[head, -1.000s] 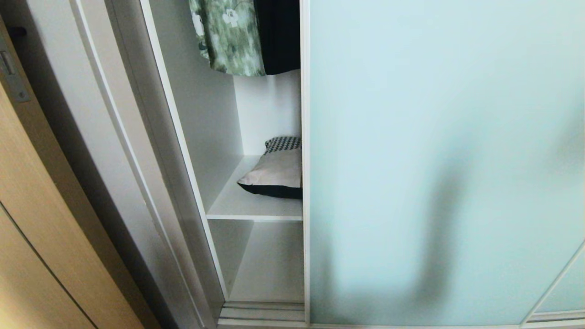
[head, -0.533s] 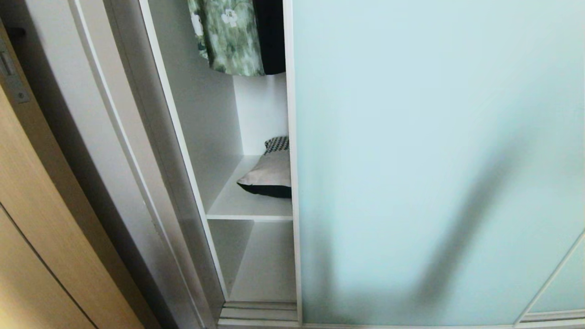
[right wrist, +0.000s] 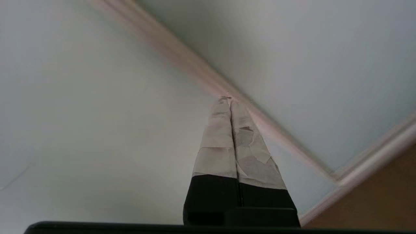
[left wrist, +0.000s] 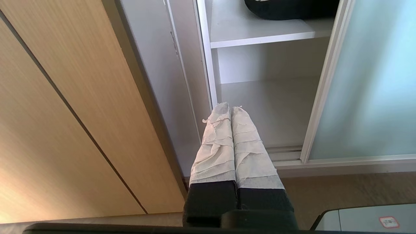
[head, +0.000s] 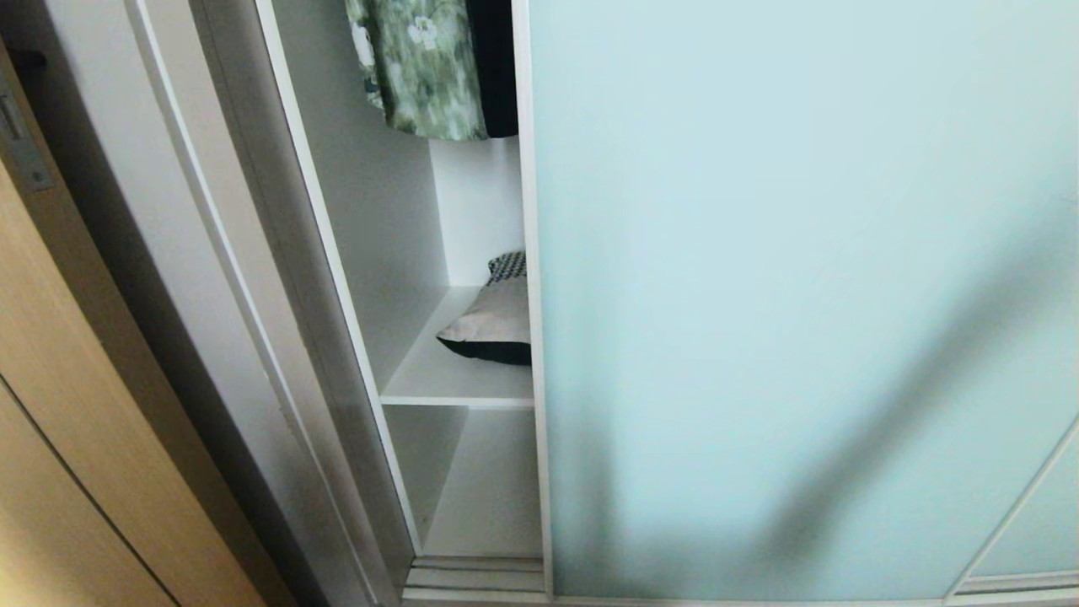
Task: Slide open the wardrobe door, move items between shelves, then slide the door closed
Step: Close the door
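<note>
The right hand (right wrist: 230, 99), its tape-wrapped fingers pressed together on nothing, points at the smooth frosted aqua sliding wardrobe door (head: 759, 295) by its thin metal frame. The left hand (left wrist: 230, 109), likewise pinched closed and empty, faces the flat white laminate shelves (left wrist: 260, 34), with a soft cushion on the upper one.

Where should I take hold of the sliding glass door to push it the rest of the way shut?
Probably the thin metal frame edge on the sliding wardrobe door, beside the open gap. The frosted panel is flat and shows no handle, so that upright strip is the only raised part. Come from the door's front, fingertips behind its lip. The right gripper, shut, is nearer the glass; the left gripper is parked low.
</note>
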